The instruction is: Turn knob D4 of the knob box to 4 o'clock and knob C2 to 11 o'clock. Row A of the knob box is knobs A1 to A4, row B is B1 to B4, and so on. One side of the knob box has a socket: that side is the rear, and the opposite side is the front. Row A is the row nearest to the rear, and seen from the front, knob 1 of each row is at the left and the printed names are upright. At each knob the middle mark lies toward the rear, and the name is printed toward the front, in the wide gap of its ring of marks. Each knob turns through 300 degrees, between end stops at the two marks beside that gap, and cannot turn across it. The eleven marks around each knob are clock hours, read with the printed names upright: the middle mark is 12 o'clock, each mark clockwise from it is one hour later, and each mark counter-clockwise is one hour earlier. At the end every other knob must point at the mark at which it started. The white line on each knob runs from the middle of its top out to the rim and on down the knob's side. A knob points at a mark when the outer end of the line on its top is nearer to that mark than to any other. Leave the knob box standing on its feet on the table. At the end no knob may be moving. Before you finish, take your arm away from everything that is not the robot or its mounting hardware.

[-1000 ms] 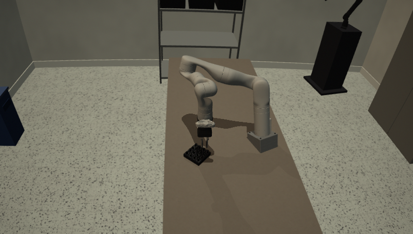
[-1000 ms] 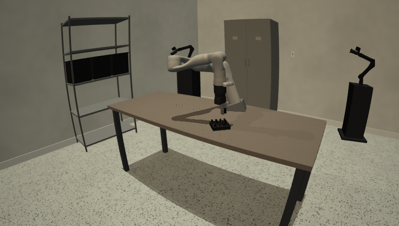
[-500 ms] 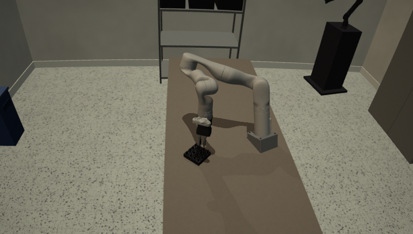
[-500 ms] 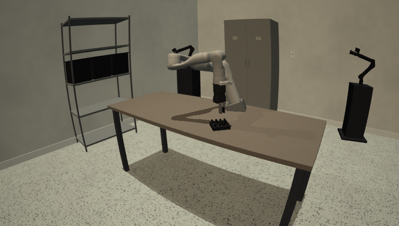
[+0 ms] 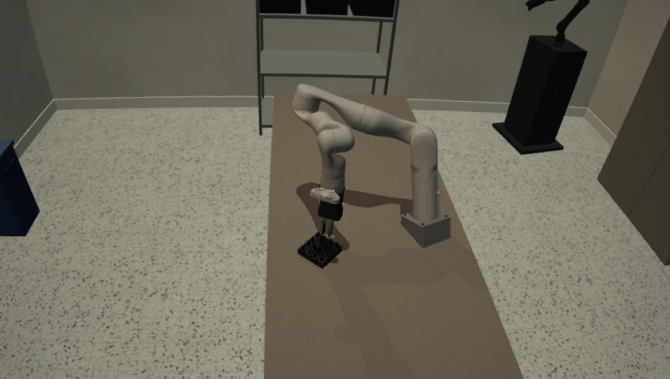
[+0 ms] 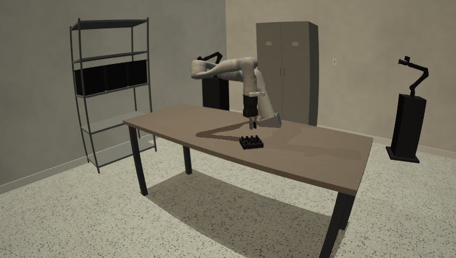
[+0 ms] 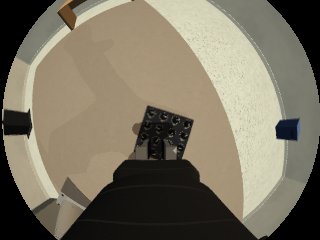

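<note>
We see the knob box standing on the table near its left long edge. Our tool hangs above the box, fingers partly apart and gripping nothing, clear of the knobs.

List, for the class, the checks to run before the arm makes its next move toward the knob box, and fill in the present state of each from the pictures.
1. Knob box standing flat on the table: ok.
2. Hand above the box and apart from the knobs: ok; the exterior view shows a gap beneath the fingertips.
3. Hand empty, fingers partly open with nothing between them: ok.
4. Hand pointing straight down: ok in the exterior view.
5. Hand lined up over D4 or C2: cannot tell; the printed names are too small to read.
6. Where the knobs' white lines point: cannot tell; they are too small in every view.
</note>
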